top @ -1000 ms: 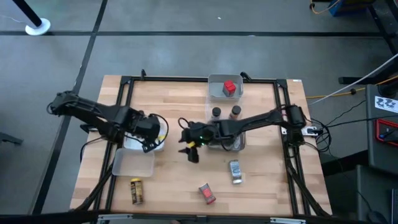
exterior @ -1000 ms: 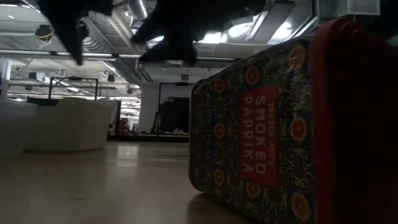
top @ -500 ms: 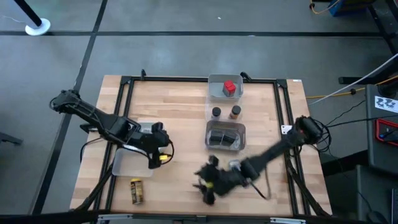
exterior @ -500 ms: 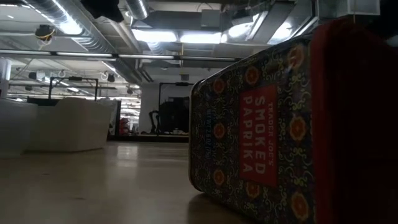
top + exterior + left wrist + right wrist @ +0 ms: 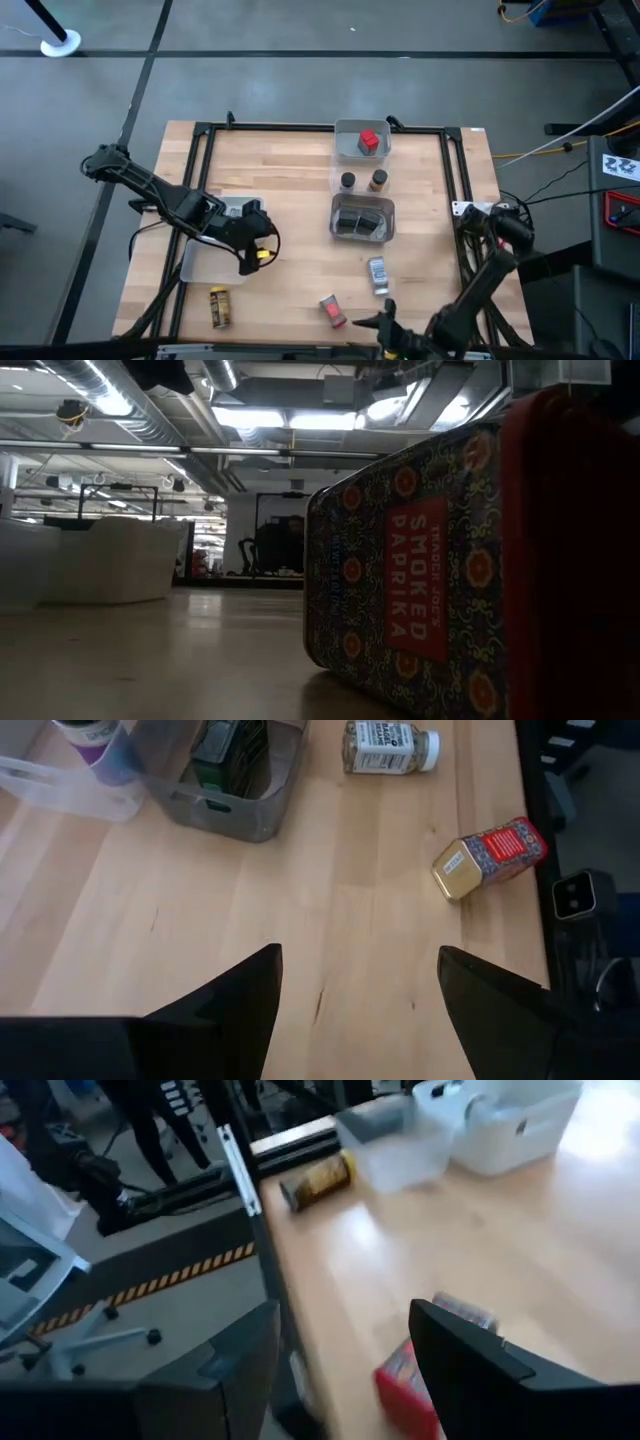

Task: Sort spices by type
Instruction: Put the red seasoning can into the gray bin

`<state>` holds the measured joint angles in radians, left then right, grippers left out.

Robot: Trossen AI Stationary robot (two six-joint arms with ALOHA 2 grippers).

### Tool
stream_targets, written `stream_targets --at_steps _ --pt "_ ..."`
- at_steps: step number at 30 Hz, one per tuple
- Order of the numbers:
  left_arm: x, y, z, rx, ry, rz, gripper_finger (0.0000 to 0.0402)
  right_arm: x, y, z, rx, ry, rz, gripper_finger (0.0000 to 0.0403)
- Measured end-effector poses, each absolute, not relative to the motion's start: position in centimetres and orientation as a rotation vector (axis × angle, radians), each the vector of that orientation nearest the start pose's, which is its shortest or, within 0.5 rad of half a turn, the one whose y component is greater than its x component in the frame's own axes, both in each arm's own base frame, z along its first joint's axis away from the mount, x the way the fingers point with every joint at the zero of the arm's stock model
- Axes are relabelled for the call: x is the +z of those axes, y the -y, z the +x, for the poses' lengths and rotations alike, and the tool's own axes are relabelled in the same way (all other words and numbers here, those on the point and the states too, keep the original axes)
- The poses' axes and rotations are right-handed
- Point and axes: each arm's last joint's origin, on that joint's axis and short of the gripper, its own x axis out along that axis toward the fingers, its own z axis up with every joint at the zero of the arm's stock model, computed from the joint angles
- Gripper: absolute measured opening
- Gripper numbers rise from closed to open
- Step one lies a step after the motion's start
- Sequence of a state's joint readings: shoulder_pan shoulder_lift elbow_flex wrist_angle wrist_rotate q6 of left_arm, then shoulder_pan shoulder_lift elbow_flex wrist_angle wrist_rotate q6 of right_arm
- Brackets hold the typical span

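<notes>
A red smoked-paprika tin [image 5: 333, 311] lies on its side near the table's near edge; it fills the low view [image 5: 430, 570]. A silver-grey labelled jar [image 5: 377, 274] lies beside it and a yellow jar [image 5: 219, 306] lies at the near left. Green tins sit in a grey tray [image 5: 362, 236]. Two small round jars [image 5: 347, 181] [image 5: 378, 180] stand behind it, and a red box [image 5: 368, 140] sits in the far tray. My left gripper [image 5: 355, 1010] is open and empty above bare table, by a clear tray [image 5: 205, 268]. My right gripper [image 5: 345, 1380] is open and empty at the near edge, just right of the red tin [image 5: 405, 1380].
A black frame [image 5: 200, 190] runs around the wooden table. A second tray [image 5: 235, 207] lies under my left arm. Bare wood lies between the clear tray and the red tin. The right wrist view shows the table's near edge and floor beyond [image 5: 150, 1280].
My right gripper has swung from the middle of the table, beside the green-tin tray, toward the near edge and now sits past the red tin. My left gripper has gone a little toward the near edge and the right. No spice has moved.
</notes>
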<state>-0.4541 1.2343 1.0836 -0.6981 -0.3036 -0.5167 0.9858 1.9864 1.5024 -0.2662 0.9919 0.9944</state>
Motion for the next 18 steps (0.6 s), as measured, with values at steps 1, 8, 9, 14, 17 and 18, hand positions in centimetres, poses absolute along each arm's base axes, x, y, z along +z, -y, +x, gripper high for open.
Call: stream_targets --at_steps 1,8,9,14,17,18 --pt "30.4 10.1 22.6 0.067 -0.796 -0.181 0.0251 22.2 -35.1 25.7 -0.199 -0.359 0.363 0.0225" --pt "30.4 10.1 22.6 0.092 -0.795 -0.238 0.0251 18.5 -36.4 25.5 -0.201 -0.399 0.326 0.0225" --pt "30.4 10.1 22.6 0.092 -0.795 -0.240 0.0251 18.2 -36.5 25.5 -0.203 -0.403 0.319 0.0225" --pt "30.4 10.1 22.6 0.098 -0.795 -0.254 0.0251 16.3 -36.5 26.0 -0.224 -0.420 0.279 0.0225" --pt "30.4 10.1 22.6 0.099 -0.795 -0.255 0.0251 15.4 -36.4 26.3 -0.246 -0.416 0.259 0.0225" --pt "30.4 10.1 22.6 0.099 -0.795 -0.256 0.0251 14.9 -36.4 26.3 -0.248 -0.421 0.248 0.0225"
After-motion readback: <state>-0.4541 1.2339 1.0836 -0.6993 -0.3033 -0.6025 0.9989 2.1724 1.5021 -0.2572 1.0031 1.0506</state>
